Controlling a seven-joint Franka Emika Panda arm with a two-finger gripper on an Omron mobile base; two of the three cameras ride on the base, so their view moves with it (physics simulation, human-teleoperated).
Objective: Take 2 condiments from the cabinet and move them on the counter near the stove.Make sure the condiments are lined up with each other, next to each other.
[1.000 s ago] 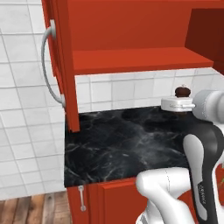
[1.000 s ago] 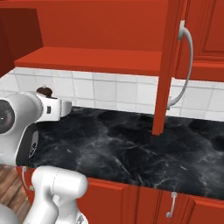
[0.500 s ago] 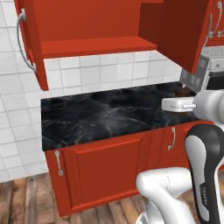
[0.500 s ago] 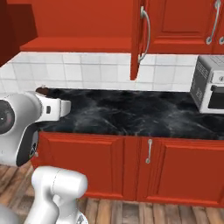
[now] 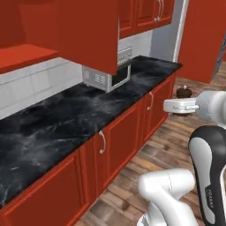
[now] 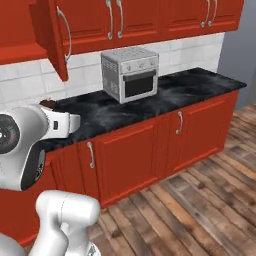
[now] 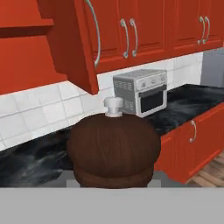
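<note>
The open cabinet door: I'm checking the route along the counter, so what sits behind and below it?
Below the open cabinet door the black counter runs past white wall tiles; a steel toaster oven stands just beyond. The brown shaker covers part of the counter.

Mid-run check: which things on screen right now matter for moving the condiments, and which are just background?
Job:
- brown shaker, held in the gripper
- open wall cabinet door and its shelf
- black counter

Background:
- toaster oven on the counter
- shut upper cabinets
- base cabinets
- wood floor
</note>
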